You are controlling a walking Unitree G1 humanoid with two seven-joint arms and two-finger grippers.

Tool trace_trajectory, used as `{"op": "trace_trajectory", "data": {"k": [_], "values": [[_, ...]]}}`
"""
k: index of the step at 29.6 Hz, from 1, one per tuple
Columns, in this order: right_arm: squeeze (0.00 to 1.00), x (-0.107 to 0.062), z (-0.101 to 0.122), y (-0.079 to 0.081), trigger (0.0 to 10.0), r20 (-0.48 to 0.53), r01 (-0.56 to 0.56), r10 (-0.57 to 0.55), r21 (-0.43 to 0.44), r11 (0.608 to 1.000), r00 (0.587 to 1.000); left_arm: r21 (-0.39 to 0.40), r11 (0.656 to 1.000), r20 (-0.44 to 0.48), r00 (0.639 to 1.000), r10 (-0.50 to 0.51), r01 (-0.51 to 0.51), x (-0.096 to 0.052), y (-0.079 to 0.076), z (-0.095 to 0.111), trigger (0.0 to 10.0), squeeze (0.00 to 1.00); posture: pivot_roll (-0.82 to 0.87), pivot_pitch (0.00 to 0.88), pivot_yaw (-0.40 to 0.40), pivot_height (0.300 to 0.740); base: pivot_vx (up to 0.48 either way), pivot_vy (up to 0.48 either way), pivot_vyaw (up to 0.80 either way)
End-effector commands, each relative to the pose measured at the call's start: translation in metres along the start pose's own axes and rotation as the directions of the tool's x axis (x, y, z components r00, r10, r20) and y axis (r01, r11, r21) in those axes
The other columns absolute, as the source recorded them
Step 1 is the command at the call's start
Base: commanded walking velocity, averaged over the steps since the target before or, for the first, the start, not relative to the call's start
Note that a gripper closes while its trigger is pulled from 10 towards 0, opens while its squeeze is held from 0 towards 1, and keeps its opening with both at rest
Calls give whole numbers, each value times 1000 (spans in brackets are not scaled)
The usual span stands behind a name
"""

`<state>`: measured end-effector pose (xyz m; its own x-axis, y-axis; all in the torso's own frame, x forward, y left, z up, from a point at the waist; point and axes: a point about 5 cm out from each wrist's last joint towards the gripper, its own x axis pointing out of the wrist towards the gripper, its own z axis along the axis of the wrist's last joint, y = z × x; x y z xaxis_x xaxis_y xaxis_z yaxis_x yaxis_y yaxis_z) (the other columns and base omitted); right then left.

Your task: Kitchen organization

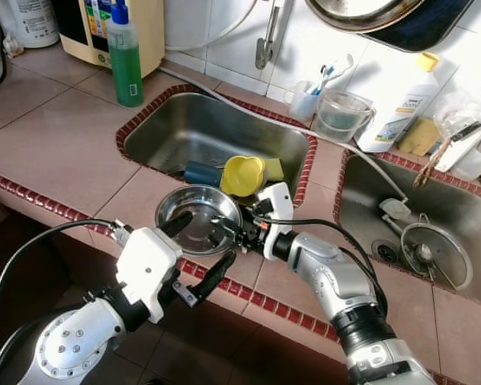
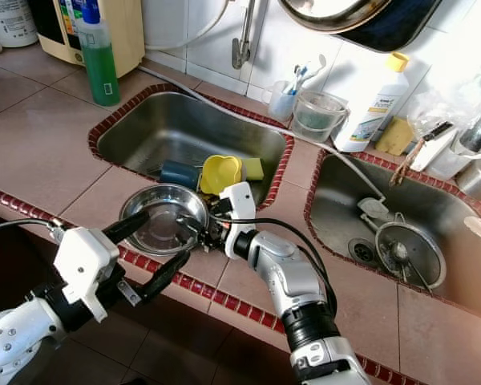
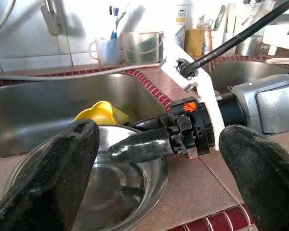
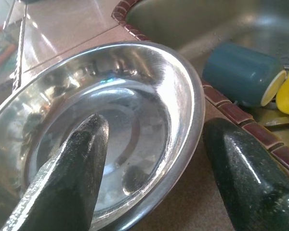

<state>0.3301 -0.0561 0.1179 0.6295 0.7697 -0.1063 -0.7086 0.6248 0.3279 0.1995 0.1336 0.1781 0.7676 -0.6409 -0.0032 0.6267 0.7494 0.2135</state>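
Fingers [image 4: 72, 163] of the right gripper [image 1: 224, 233] stand apart astride the right-hand rim of a steel bowl [image 1: 194, 215], one finger lying inside the bowl over its shiny bottom, the other outside over the tan counter; whether either presses the rim cannot be told. Behind them the right arm reaches in from the lower right, a white wrist block and black cables running back along its silver forearm. The left gripper [image 1: 199, 257] hovers with its two black fingers spread wide, one finger tip over the inside of the bowl and the other lower, over the red-brick trim at the counter's front edge, closed on nothing. The bowl sits upright on the tiled counter [image 1: 56, 144], just in front of the left sink [image 1: 200, 128] and touching or nearly touching its brick border. Inside that sink, near its front wall, lie a dark blue cup [image 1: 201, 172] on its side, a yellow cup [image 1: 242, 175] beside it, and a yellow-green sponge [image 1: 273, 168]. A green bottle [image 1: 125, 60] stands on the counter behind the sink's left corner. Toward the wall are a clear tub [image 1: 341, 116], a mug holding toothbrushes [image 1: 305, 100], and a white bottle with a yellow cap [image 1: 399, 100]. The right sink [image 1: 457, 216] holds a round metal strainer [image 1: 435, 255] near its drain.
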Motion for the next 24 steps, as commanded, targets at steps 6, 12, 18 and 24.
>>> {"op": "trace_trajectory", "data": {"k": [6,12,18,24], "values": [[0,-5,3,-9,0,13,38,-38,39,999,999,0,1000,18,999,-31,31,1,-6,6,10000,0,-29,133,-158,740,0,0,0],[0,-6,3,-11,0,14,52,-53,57,997,998,-1,999,19,999,-36,36,1,-6,6,10000,0,-29,133,-158,740,0,0,0],[0,-4,3,-11,0,25,60,-62,60,996,998,-9,999,30,999,-37,38,2,-7,7,10000,0,-27,126,-161,740,0,0,0],[0,-4,4,-12,0,31,65,-67,72,995,997,-7,999,36,998,-42,42,3,-7,7,10000,0,-26,115,-163,740,0,0,0]]}}
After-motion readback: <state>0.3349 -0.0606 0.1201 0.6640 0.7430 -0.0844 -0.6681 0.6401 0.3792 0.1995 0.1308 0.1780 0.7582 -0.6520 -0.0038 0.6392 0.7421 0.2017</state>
